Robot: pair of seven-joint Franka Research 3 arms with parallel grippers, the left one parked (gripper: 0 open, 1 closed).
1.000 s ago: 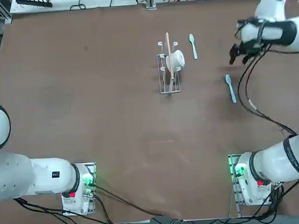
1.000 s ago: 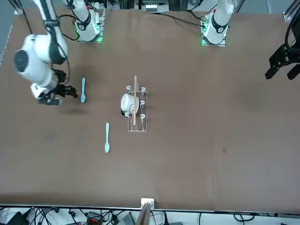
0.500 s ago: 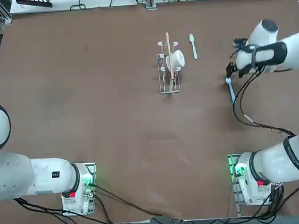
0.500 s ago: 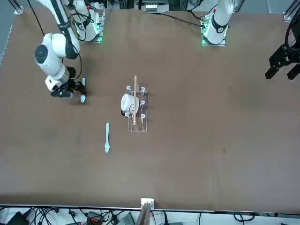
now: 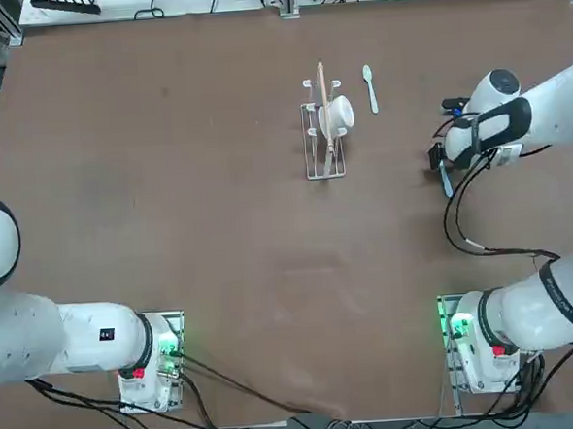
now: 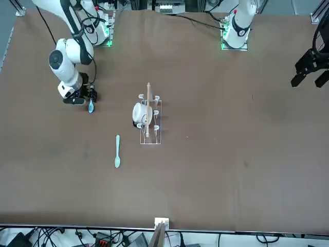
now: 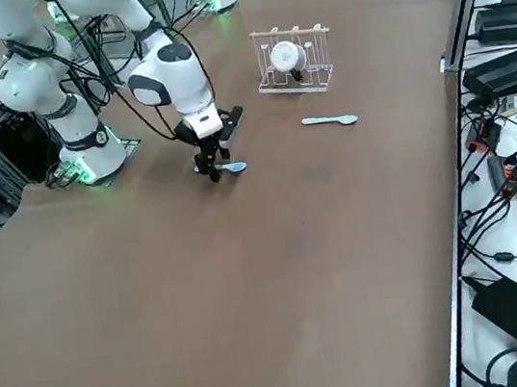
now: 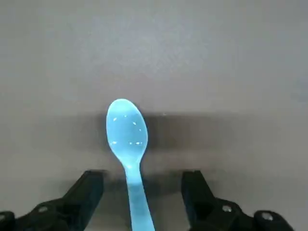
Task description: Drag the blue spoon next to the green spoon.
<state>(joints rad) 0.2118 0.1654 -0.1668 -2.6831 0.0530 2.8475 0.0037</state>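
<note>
Right end effector [image 8: 138, 192] low over the worktop [image 5: 168, 183], fingers spread and straddling the blue spoon [image 8: 127, 139] handle, well apart from the green spoon [image 5: 369, 87] by the rack [image 5: 324, 125]; light, stiff, slippery plastic, so clamp mid-handle.

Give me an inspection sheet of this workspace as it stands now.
Surface: brown table, flat.
Blue spoon: blue spoon lies flat, its handle between the open jaws.
Green spoon: green spoon lies apart, beside the rack.
Clutter: wire rack holding a white cup and a wooden stick.
Gripper: right gripper down at the table, open, straddling the spoon handle without pinching it.
Cables: black cable loops off the right arm.
Surroundings: cables and black gear beyond the table edge.
</note>
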